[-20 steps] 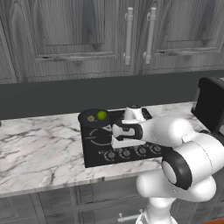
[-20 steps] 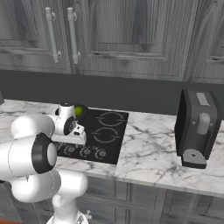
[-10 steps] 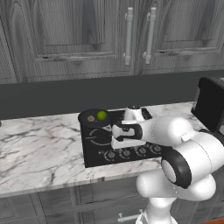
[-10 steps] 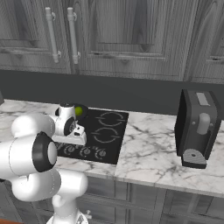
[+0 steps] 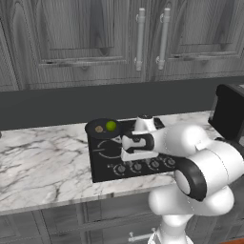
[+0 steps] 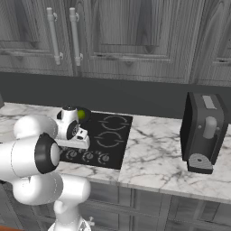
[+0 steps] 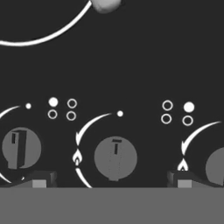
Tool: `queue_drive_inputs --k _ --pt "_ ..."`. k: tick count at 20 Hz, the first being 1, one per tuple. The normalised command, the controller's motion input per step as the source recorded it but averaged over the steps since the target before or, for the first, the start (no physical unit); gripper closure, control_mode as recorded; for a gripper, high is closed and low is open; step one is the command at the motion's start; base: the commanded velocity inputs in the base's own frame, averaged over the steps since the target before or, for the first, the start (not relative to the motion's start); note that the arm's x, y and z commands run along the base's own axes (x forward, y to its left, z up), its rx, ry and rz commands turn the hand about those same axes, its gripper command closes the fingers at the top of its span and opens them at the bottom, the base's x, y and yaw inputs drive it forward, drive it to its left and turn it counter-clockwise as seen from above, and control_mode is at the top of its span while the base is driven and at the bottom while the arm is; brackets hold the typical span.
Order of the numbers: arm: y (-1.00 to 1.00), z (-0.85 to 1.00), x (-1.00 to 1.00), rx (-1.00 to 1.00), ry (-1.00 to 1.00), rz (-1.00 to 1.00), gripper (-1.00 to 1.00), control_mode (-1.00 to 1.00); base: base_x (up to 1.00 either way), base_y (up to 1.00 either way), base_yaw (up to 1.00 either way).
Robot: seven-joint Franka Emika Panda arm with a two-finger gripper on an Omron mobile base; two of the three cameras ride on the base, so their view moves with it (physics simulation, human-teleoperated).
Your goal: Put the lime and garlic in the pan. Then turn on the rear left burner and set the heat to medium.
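The black pan [image 5: 96,135] sits at the cooktop's rear left, over the rear left burner, whose ring is hidden under it. Inside lie the green lime [image 5: 111,126] and the tan garlic [image 5: 99,128]. The lime [image 6: 81,114] peeks out beside my arm in the right base view. My gripper [image 7: 111,180] hangs open just above the knob row. Its fingertips [image 7: 41,179] stand wide apart on either side of a grey knob [image 7: 115,158], touching nothing. The pan handle's pale tip [image 7: 105,4] shows at the top of the hand view.
More knobs [image 7: 21,148] flank the middle one, each with a flame mark and burner dots. A white burner ring [image 7: 57,33] curves above them. A black coffee machine stands on the marble counter [image 6: 153,158] to the right. Cabinets hang overhead.
The hand has barely shifted over the knob row. Pan, lime and garlic stay where they were.
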Motion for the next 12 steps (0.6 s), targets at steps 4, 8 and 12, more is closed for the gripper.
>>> queue_drive_inputs --k 4,8,12 --pt "0.00 0.00 0.07 0.00 0.00 0.00 -1.00 -1.00 0.00 0.00 0.00" --pt "0.00 -0.02 0.02 0.00 0.00 0.00 -1.00 -1.00 0.00 0.00 0.00" --pt "0.00 -0.12 0.00 0.00 0.00 0.00 -1.00 -1.00 0.00 0.00 0.00"
